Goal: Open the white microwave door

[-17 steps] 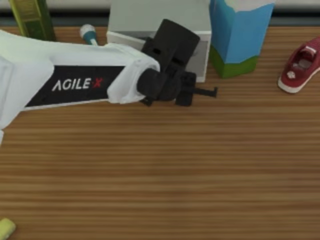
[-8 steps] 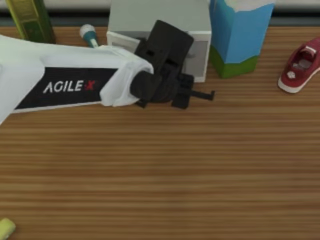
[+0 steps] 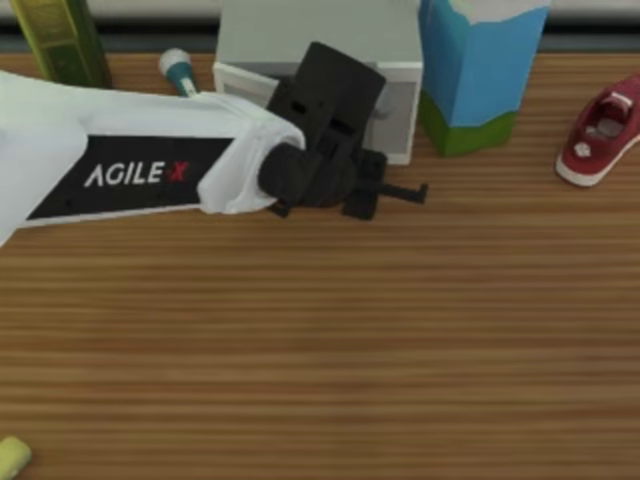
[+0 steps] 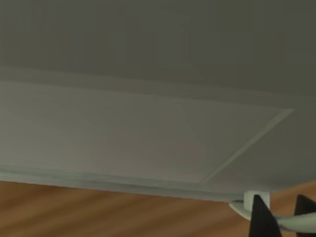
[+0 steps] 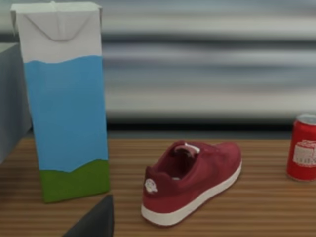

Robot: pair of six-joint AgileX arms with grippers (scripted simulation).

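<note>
The white microwave (image 3: 320, 35) stands at the back of the table. Its door (image 4: 138, 133) fills the left wrist view, lying flat against the body; from above only its left corner (image 3: 235, 78) shows past my arm. My left gripper (image 3: 415, 190) sits low in front of the door's right side. In the left wrist view this gripper (image 4: 281, 217) is shut on the silver strip handle (image 4: 242, 207), which passes between the two dark fingertips. My right gripper (image 5: 98, 217) is parked outside the top view, facing the carton and the shoe.
A tall blue, white and green carton (image 3: 480, 60) stands right beside the microwave, next to the grey control panel (image 3: 398, 115). A red shoe (image 3: 600, 135) lies at the right, with a red can (image 5: 302, 148) beyond it. A green bottle (image 3: 60, 35) and a small teal-and-white object (image 3: 178, 68) are at the back left.
My left arm and gripper have shifted slightly to the left along the microwave's front, almost still in the last half second. The door looks unmoved.
</note>
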